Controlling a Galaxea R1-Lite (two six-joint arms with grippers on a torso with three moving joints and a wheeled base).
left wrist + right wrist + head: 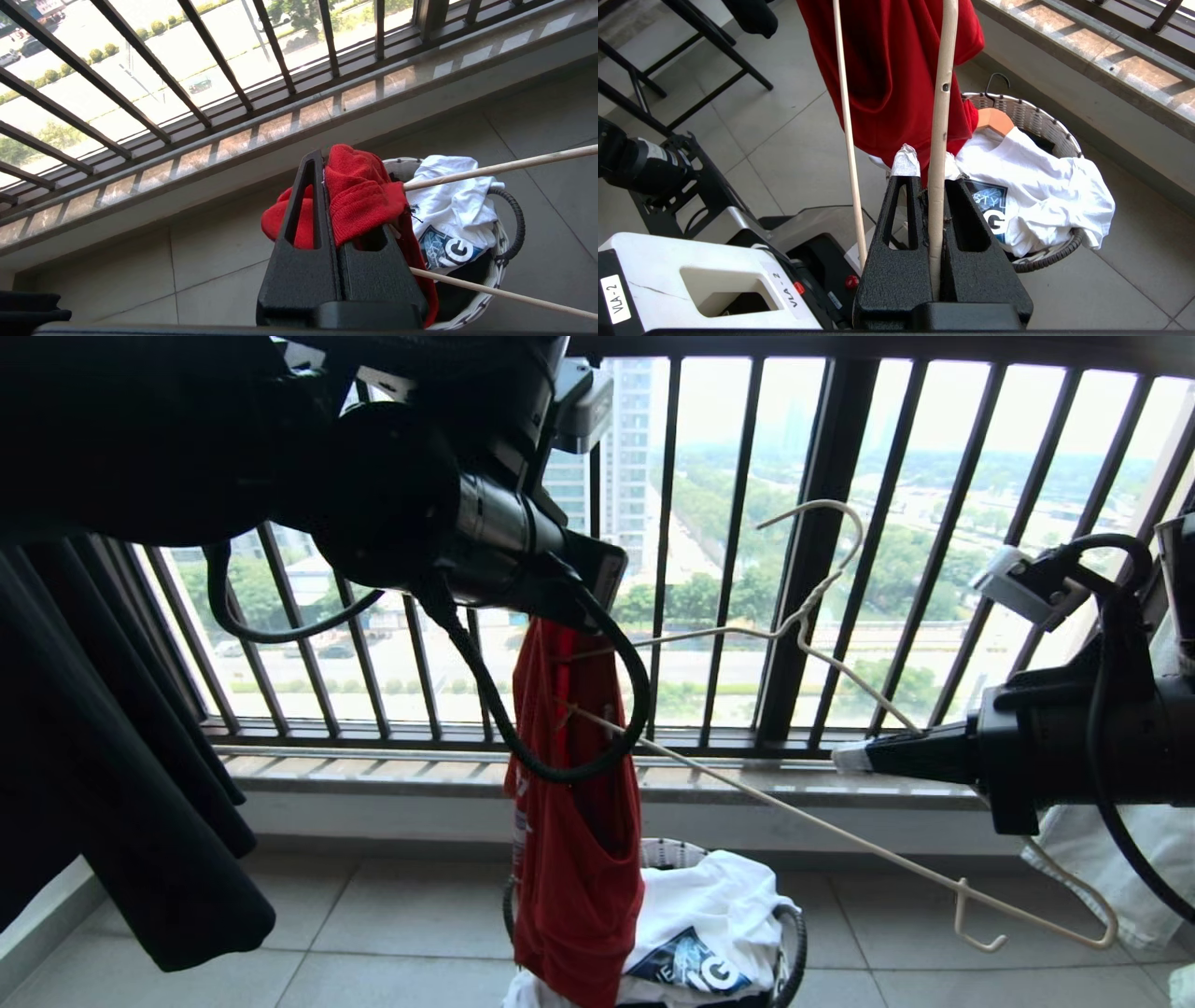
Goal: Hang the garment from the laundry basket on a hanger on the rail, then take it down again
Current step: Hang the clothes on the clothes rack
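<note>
The red garment [571,859] hangs bunched from my left gripper [566,618], which is shut on its upper edge above the laundry basket [668,847]. In the left wrist view the red cloth [362,196] folds over the closed gripper [324,163]. My right gripper [851,758] is shut on one arm of the cream wire hanger [805,614], held tilted with its hook up toward the railing. The hanger's far end [500,168] reaches into the garment. The right wrist view shows the wire [941,116] clamped in the gripper [930,176]. The rail is out of view.
A white T-shirt [724,901] with a dark graphic fills the basket [1031,116], beside a wooden hanger [994,122]. The black balcony railing [822,569] stands behind. Black clothes [121,784] hang at the left, white cloth [1102,859] at the right. My base [691,280] is below.
</note>
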